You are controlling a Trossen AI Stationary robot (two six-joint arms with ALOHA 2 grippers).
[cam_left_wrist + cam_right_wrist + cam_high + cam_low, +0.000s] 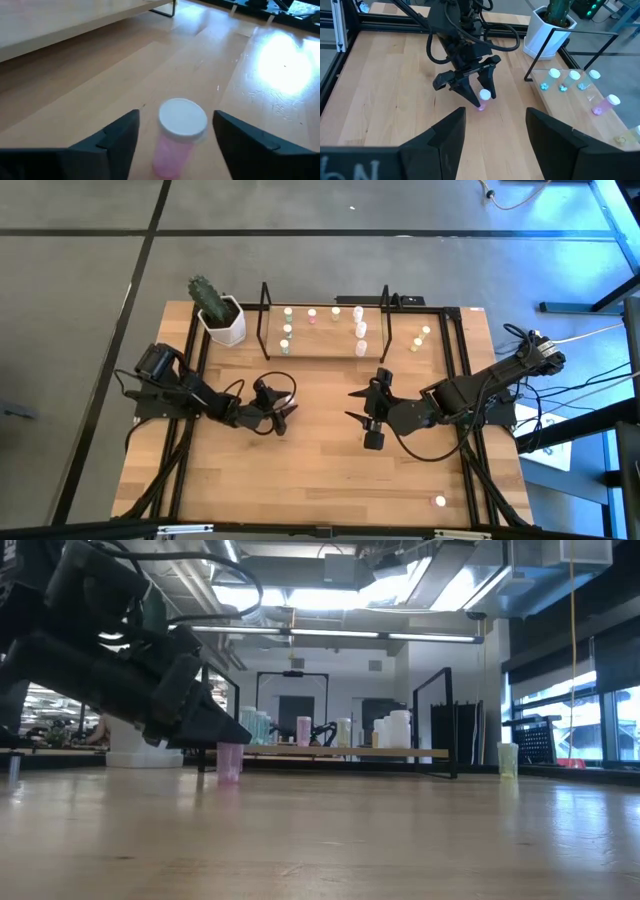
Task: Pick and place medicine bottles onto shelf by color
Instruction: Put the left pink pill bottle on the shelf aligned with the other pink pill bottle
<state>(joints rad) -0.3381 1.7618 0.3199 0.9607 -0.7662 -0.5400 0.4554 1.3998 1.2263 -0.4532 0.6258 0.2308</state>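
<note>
A small pink bottle with a white cap [181,131] stands upright on its base on the wooden table, left of centre. My left gripper [176,117] is low at the table and open. Its fingers stand on either side of the bottle [483,98], with a gap on each side. My right gripper [365,406] hangs open above the table's middle right, holding nothing. The wire shelf [325,352] stands at the far edge. Green [287,330], pink [311,316] and white [360,331] bottles stand on its wooden floor.
A white pot with a cactus [222,320] stands left of the shelf. Two yellowish bottles [420,338] stand right of the shelf, and one bottle [438,501] stands near the front right corner. Black rails [465,380] run along the table's sides.
</note>
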